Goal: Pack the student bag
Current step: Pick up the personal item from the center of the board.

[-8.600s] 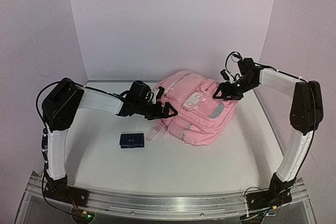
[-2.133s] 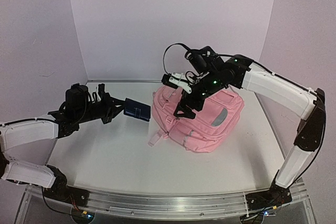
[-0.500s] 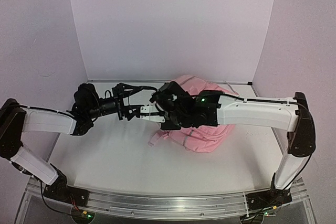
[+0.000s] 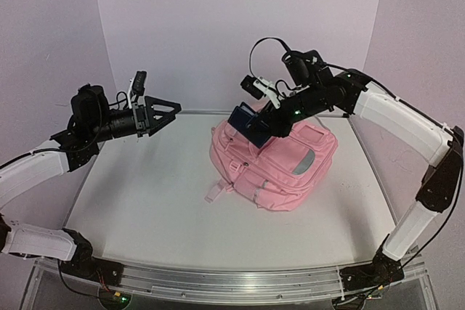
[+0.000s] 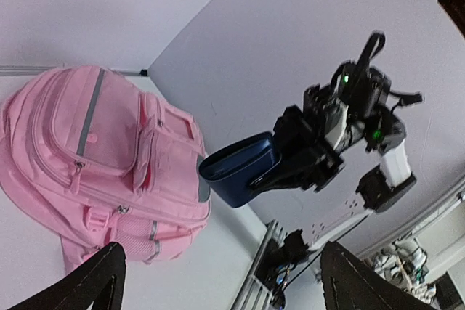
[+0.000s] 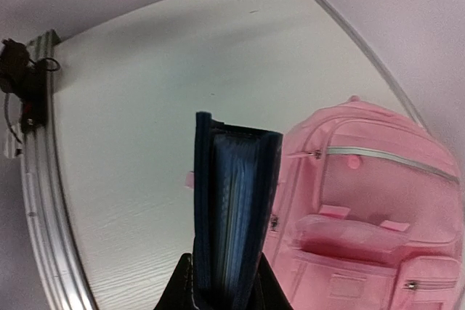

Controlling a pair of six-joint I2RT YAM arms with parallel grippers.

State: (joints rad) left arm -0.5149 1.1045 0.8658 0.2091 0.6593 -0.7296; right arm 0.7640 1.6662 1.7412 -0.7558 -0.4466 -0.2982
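The student bag (image 4: 280, 161) is a large pink backpack lying at the table's centre right, its zip pockets facing up. My right gripper (image 4: 263, 123) is shut on a dark blue folded case (image 4: 248, 125) and holds it in the air over the bag's left top edge. In the right wrist view the case (image 6: 232, 208) stands on edge between my fingers (image 6: 182, 288), with the bag (image 6: 370, 201) below and to its right. My left gripper (image 4: 166, 109) hovers open and empty at the back left, pointing toward the case (image 5: 240, 168) and the bag (image 5: 87, 143).
White walls close the table (image 4: 145, 208) at the back and on both sides. An aluminium rail (image 4: 232, 281) with both arm bases runs along the near edge. A loose pink strap (image 4: 216, 191) sticks out from the bag's left side.
Half a second ago both grippers met at the case left of the bag. The left one has opened, let go and drawn back left; the right one has lifted the case above the bag.
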